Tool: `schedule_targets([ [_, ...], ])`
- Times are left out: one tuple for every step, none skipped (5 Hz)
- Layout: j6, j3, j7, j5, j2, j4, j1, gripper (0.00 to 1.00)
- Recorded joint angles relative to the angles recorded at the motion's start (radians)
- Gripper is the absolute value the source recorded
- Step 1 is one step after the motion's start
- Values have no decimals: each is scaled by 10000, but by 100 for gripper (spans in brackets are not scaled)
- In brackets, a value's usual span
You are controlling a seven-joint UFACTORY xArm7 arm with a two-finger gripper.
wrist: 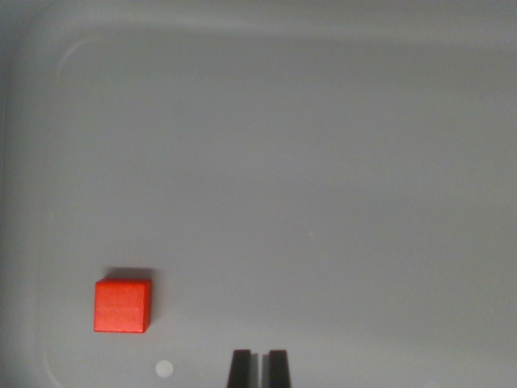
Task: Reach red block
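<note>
A small red block (122, 305) lies flat on the grey floor of a tray (307, 162), low in the wrist view's left. My gripper (259, 368) pokes in at the bottom edge, its two dark fingertips (240, 369) nearly touching with only a thin slit between them and nothing held. The block sits well to the left of the fingertips and a little farther up the picture, apart from them.
The tray's raised rim (242, 24) curves along the top and down the left side. A small pale round spot (164, 369) marks the floor between the block and the fingertips.
</note>
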Motion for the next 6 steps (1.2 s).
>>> schedule_targets([
  [0, 0, 0, 0, 0, 0, 0, 0],
  [-344, 56, 41, -7, 77, -265, 59, 0],
  [-344, 56, 41, -7, 77, -265, 59, 0],
  [-719, 117, 85, -16, 161, -553, 123, 0],
  [-719, 117, 85, -16, 161, -553, 123, 0],
  [-1121, 183, 132, -24, 250, -863, 191, 0],
])
